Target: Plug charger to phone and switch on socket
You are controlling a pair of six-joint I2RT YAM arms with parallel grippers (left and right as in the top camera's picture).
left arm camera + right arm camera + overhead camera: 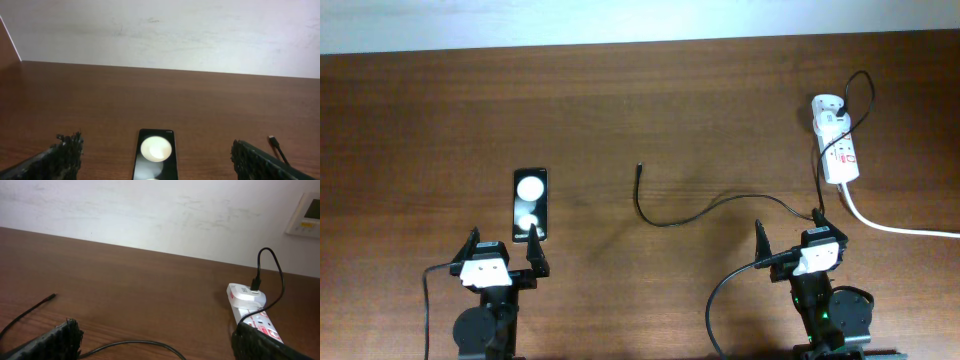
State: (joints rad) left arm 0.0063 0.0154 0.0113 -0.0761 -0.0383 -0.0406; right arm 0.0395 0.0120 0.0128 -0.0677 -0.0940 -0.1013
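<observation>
On the bench (420,120) we find the left end effector (503,238) released by the phone (531,204), the right end effector (788,224) released by the charger (660,223).

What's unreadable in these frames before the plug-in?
- Socket switch position: too small overhead; in the right wrist view the strip's near part sits behind a finger of the right hand.
- Phone near end and port: cut off by the bottom edge in the left wrist view; too small overhead.
- Charger plug tip orientation: too small in every view.
- Thick white cord: runs off the right edge overhead.
</observation>
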